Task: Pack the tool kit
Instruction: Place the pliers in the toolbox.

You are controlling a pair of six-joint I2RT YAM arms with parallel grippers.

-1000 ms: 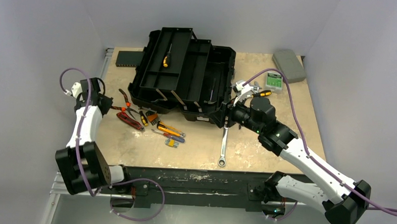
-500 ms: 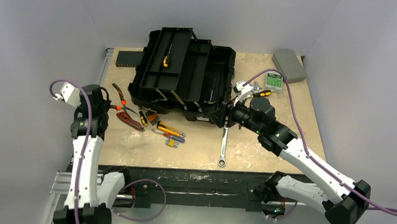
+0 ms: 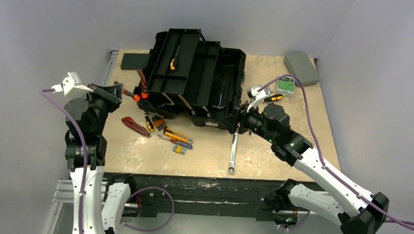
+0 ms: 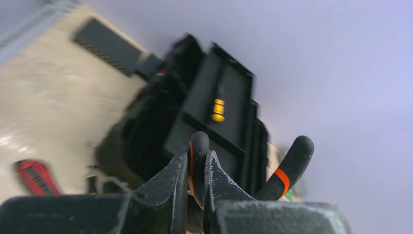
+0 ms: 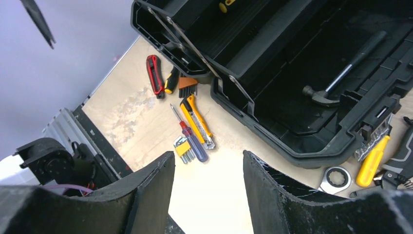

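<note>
Left gripper (image 4: 197,163): jaws drawn almost together, clamped on one black handle of the pliers (image 4: 288,168). The other handle, banded orange, splays free at 2 o'clock of the grip in the wrist view.
Left gripper, position: raised off the table (image 3: 277,151), at 9 o'clock of the toolbox (image 3: 240,63) and close beside its left wall. Contact between pliers and box cannot be determined.
Right gripper (image 5: 207,163): jaws standing well apart, nothing between them.
Right gripper, position: at 4 o'clock of the toolbox, near its front right corner, above bare table.
Toolbox: black, opened out, trays stepped up toward the left. It stands at 12 o'clock on the table, toward the far edge.
Toolbox contents: yellow-handled screwdriver (image 3: 173,61) in the top tray; hammer (image 5: 336,73) lying in the bottom compartment.
Loose tools, 7 o'clock of the toolbox: red knife (image 3: 135,126), yellow knife (image 5: 197,122), red-and-blue screwdriver (image 5: 190,137) and hex keys (image 5: 181,147), all flat on the table and close together.
Ratchet wrench (image 3: 233,152): at 5 o'clock of the toolbox, lying lengthwise, one end just beside the front corner.
Other items: grey case (image 3: 301,68) at 2 o'clock, in the far right corner; flat black box (image 3: 133,61) at 10 o'clock, against the toolbox's left side; green-labelled box (image 3: 286,85) at 3 o'clock.
</note>
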